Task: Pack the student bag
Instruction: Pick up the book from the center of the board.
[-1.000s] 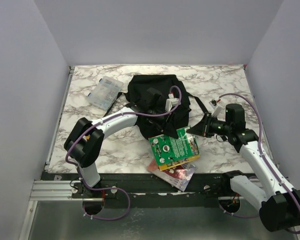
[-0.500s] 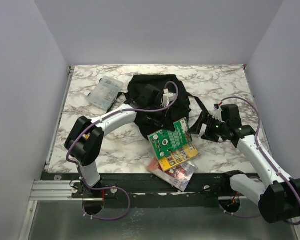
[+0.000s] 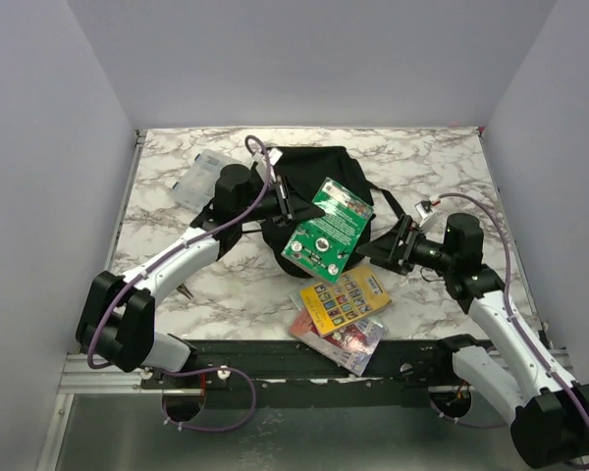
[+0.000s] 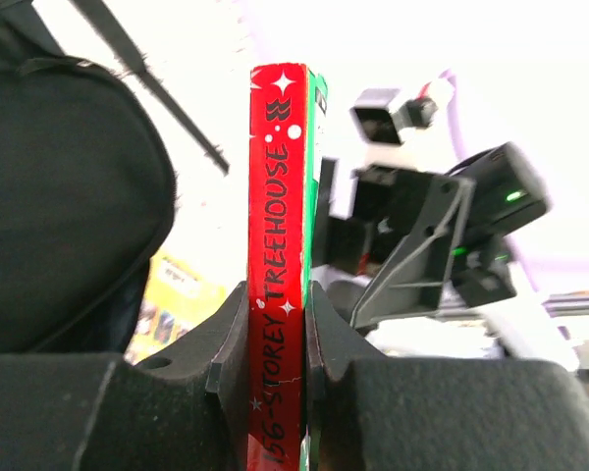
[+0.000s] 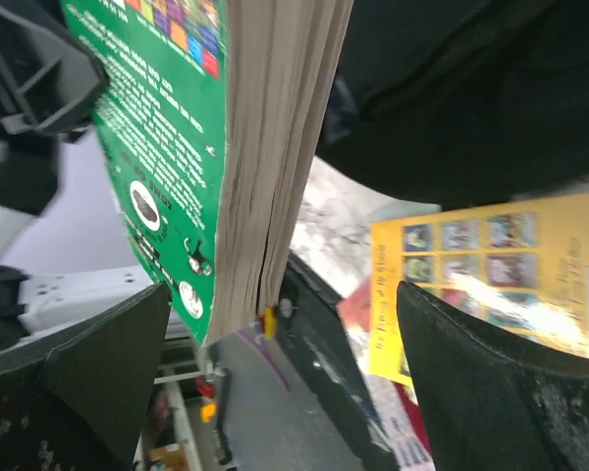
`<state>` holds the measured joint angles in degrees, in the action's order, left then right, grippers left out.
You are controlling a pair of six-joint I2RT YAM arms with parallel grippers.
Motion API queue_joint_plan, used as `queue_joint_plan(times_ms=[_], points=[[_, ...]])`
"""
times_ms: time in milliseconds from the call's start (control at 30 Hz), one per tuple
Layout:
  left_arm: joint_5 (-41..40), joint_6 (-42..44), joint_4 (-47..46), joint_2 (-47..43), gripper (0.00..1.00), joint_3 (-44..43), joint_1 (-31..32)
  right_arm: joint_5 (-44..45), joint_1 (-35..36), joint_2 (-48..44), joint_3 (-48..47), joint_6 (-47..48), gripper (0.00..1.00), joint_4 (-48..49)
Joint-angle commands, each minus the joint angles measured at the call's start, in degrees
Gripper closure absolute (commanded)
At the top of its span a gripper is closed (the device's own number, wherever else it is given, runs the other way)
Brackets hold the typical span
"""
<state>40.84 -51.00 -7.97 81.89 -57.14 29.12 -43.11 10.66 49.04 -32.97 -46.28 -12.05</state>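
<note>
Where the marble table (image 3: pixel 452 167) reaches toward its far middle, the student bag (image 3: pixel 309 167) is seen lying as a soft black mass, with straps trailing off to the right. Over the near side of the bag a green book (image 3: pixel 327 231) is held up off the table, tilted, with one cover turned toward the overhead camera. It is clamped at its red spine by the left gripper (image 4: pixel 277 294), whose jaws are pressed against both covers, as is shown plainly in the left wrist view. The right gripper (image 3: pixel 381 245) is placed just beside the book's right edge. Its jaws are spread wide, and in the right wrist view the page edge is seen between them without being pinched. A yellow book (image 3: pixel 346 297) is laid flat on the table below the green one, toward the front edge. It is partly stacked on a red-covered book (image 3: pixel 353 343). A clear plastic case (image 3: pixel 198 177) is found at the far left of the table, to the left of the bag and partly hidden by the left arm.
</note>
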Motion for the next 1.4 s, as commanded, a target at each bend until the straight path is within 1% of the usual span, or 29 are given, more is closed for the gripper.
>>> queue_joint_plan(times_ms=[0, 67, 133, 200, 233, 300, 367, 467, 600, 700, 767, 833, 900, 933, 1000, 1033, 1100, 1133, 1167, 1200, 1267, 1300, 1367], points=[[-2.9, -26.1, -32.8, -0.9, 1.0, 8.3, -0.8, -8.1, 1.5, -1.6, 4.5, -16.2, 0.0, 23.4], [-6.0, -32.4, -44.0, -0.1, 1.0, 11.4, -1.0, -7.4, 2.4, -1.2, 5.6, -20.0, 0.0, 29.3], [-10.0, -38.2, -52.8, 1.1, 1.0, 14.0, -0.9, -5.9, 3.5, -0.9, 7.2, -24.6, 0.0, 35.4], [-13.5, -41.1, -57.9, 2.2, 1.0, 15.0, -0.8, -3.4, 5.1, -0.8, 8.9, -29.6, 0.0, 42.4], [-15.3, -41.7, -59.5, 2.7, 1.0, 15.2, -0.7, -1.9, 6.2, -0.4, 9.3, -30.9, 0.0, 44.1], [-18.3, -42.6, -61.8, 3.5, 1.0, 15.3, -0.4, 0.4, 8.5, 0.7, 9.1, -31.4, 0.0, 45.4], [-21.6, -43.7, -64.7, 4.2, 1.0, 15.8, 0.0, 2.9, 11.1, 1.9, 8.1, -31.1, 0.0, 44.7], [-26.8, -44.7, -66.7, 4.5, 1.0, 16.8, 1.1, 8.2, 15.6, 3.0, 7.3, -32.3, 0.0, 46.0], [-32.7, -41.8, -66.4, 3.7, 1.0, 18.0, 3.1, 17.5, 20.3, 4.5, 6.0, -34.4, 0.0, 47.5], [-35.6, -39.2, -65.5, 2.9, 1.0, 18.9, 4.5, 23.0, 21.9, 5.5, 5.5, -35.8, 0.01, 49.7], [-37.8, -37.9, -64.9, 2.2, 1.0, 20.1, 5.7, 26.2, 22.2, 6.0, 5.1, -36.7, 0.04, 49.6], [-39.9, -37.3, -64.8, 1.5, 1.0, 21.4, 6.6, 28.8, 22.6, 6.1, 4.5, -37.5, 0.13, 48.8], [-41.6, -35.9, -63.9, 0.3, 1.0, 22.5, 7.1, 31.5, 23.4, 5.3, 4.1, -37.8, 0.17, 46.8], [-42.7, -34.8, -63.0, -0.6, 1.0, 22.9, 7.2, 32.8, 23.7, 4.8, 4.0, -37.8, 0.21, 45.9], [-44.6, -32.0, -60.8, -2.0, 1.0, 23.3, 7.8, 35.1, 24.2, 4.0, 3.4, -37.2, 0.43, 43.4], [-44.9, -30.4, -58.8, -2.7, 1.0, 23.0, 8.2, 36.0, 24.2, 4.0, 2.9, -37.2, 0.62, 41.8], [-43.8, -27.0, -53.8, -4.3, 0.99, 22.0, 8.5, 36.6, 24.2, 4.0, 2.5, -37.0, 0.93, 40.2], [-42.8, -25.0, -51.8, -5.3, 0.93, 21.8, 8.6, 36.8, 24.2, 3.8, 2.3, -36.2, 0.99, 39.6], [-41.8, -21.3, -49.1, -6.4, 0.85, 21.7, 8.7, 37.3, 24.2, 3.4, 1.7, -34.9, 1.0, 37.8], [-41.0, -18.4, -44.7, -8.2, 0.72, 21.8, 8.7, 38.1, 24.2, 2.4, 0.8, -33.0, 1.0, 34.7], [-40.9, -10.8, -32.3, -12.1, 0.49, 21.6, 8.7, 42.3, 24.1, -0.3, -2.2, -26.9, 1.0, 24.4], [-40.9, -6.6, -26.9, -13.9, 0.41, 21.0, 8.7, 44.9, 24.1, -1.3, -4.0, -23.8, 1.0, 19.2], [-40.9, 2.0, -15.3, -17.1, 0.36, 19.5, 8.6, 49.5, 23.9, -2.7, -7.8, -16.5, 1.0, 9.7]])
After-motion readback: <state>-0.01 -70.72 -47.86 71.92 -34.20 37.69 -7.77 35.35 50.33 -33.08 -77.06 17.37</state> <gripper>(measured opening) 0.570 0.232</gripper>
